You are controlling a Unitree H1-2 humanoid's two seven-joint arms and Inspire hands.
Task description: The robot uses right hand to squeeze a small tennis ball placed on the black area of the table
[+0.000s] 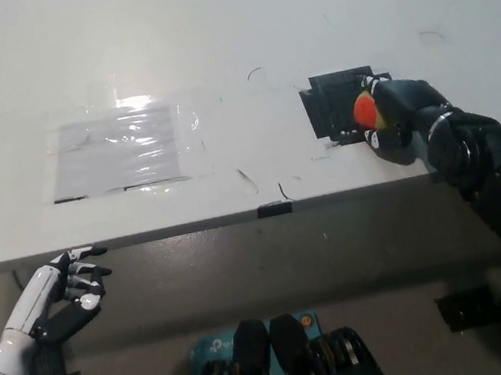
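Pressure is being applied to the ball (366, 112) by the right robot hand (394, 113), whose fingers are being kept wrapped round it so that only an orange patch and a sliver of yellow are being shown at the hand's left side. The ball is being held over the black patch (334, 104) on the white desk (213, 27), near the desk's front edge; whether it is being rested on the patch or lifted just clear cannot be told.

Handling is being judged as follows. The ball is being taken as light and springy, with a felt-like cover that should be giving good friction, so slipping is being considered unlikely. Being round, it could be squirted sideways if it is being pressed off-centre. Hold is best being taken across the widest part, with fingers opposed on either side. Breakage is not being expected.

The left robot hand (61, 298) is being rested below the desk edge at the lower left, with nothing in it and fingers loosely curled apart. A taped clear sheet (123, 151) is being left untouched, well apart from the ball.
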